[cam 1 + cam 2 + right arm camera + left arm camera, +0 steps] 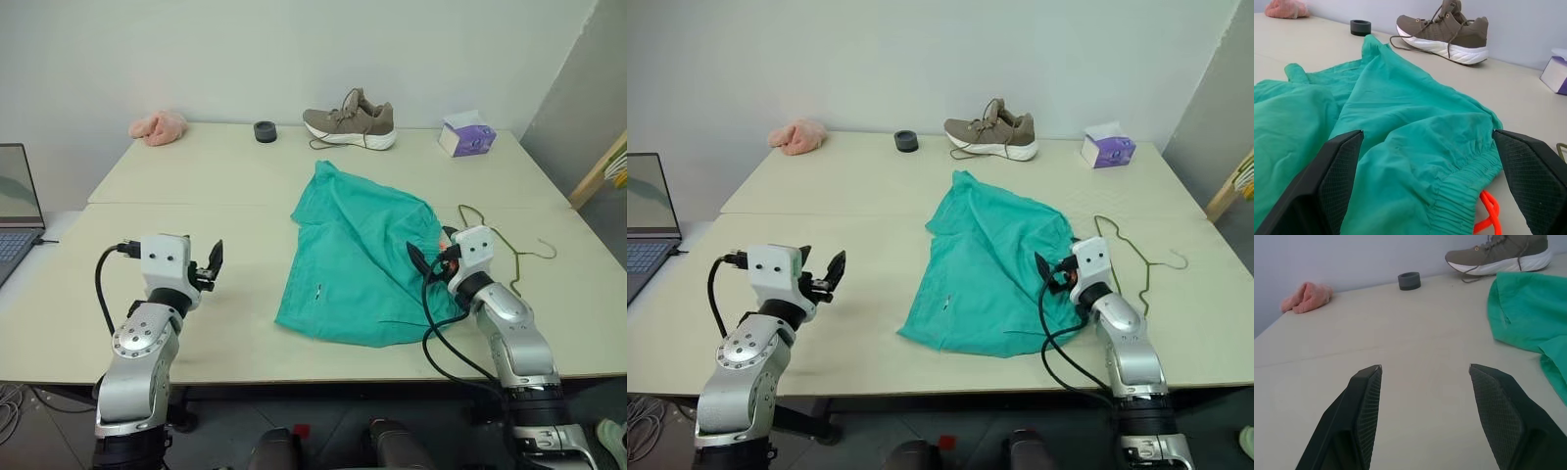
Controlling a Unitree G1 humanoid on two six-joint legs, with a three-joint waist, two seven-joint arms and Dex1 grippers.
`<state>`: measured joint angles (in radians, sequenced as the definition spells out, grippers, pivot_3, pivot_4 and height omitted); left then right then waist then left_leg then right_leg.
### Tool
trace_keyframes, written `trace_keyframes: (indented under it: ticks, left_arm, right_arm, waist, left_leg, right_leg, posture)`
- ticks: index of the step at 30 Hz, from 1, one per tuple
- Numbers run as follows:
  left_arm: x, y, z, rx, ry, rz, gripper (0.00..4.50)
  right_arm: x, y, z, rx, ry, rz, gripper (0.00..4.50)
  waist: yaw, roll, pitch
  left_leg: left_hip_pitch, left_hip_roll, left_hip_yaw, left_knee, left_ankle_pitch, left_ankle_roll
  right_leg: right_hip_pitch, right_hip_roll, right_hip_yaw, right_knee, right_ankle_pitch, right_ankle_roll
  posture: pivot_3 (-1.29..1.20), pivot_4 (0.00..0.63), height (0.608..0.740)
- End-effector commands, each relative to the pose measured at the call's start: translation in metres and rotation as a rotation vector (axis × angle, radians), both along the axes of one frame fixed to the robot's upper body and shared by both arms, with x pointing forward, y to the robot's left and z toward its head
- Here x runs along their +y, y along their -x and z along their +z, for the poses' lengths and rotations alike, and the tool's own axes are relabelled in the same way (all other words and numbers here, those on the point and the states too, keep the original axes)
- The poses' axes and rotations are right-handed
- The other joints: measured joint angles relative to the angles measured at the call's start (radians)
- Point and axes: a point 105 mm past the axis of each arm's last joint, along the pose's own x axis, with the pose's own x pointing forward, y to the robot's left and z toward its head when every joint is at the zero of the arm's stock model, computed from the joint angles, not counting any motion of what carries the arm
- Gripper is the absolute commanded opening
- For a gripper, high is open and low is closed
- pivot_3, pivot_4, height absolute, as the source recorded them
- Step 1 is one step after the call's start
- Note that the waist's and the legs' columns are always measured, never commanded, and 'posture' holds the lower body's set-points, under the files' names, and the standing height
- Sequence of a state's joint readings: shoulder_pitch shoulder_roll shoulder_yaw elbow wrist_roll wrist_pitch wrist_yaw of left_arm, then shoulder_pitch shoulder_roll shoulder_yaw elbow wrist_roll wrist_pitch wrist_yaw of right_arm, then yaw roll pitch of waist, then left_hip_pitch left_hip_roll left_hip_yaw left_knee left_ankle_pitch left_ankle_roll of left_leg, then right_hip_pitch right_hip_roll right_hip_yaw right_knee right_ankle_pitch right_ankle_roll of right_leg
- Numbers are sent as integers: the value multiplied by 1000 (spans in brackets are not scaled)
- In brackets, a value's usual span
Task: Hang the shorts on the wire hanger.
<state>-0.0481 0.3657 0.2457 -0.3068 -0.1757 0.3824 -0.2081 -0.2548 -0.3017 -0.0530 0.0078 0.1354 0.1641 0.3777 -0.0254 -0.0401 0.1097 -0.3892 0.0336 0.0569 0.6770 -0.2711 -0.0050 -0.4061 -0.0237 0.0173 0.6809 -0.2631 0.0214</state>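
Two arms reach over the pale table (225,323) before you. From the head view, the shorts (358,259) lie crumpled at centre, and the wire hanger (509,250) lies just beside their right edge. Your left gripper (208,266) hovers well left of the cloth, holding nothing. Your right gripper (431,257) sits at the waistband. In the left wrist view, its fingers (1364,406) stand apart over bare tabletop. In the right wrist view, the jaws spread wide around the gathered waistband and orange drawstring (1488,213).
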Motion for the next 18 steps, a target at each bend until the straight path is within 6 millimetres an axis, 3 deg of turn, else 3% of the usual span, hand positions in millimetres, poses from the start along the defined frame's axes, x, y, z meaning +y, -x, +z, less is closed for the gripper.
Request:
trace_keyframes:
  ticks: [1, 18]
  left_arm:
    - [-2, 4, 16, -73, -40, -4, 2990]
    - [-4, 3, 17, -86, -36, -17, 2990]
  right_arm:
    - [4, -1, 11, -50, 14, 20, 4481]
    - [6, 3, 14, -77, 27, 44, 4481]
  waist:
    - [1, 0, 0]
    - [2, 0, 0]
  left_leg:
    - [0, 0, 0, 0, 0, 0]
    - [0, 0, 0, 0, 0, 0]
  right_leg:
    - [0, 0, 0, 0, 0, 0]
    - [0, 0, 0, 0, 0, 0]
  posture:
    - [50, 81, 740]
    - [42, 83, 740]
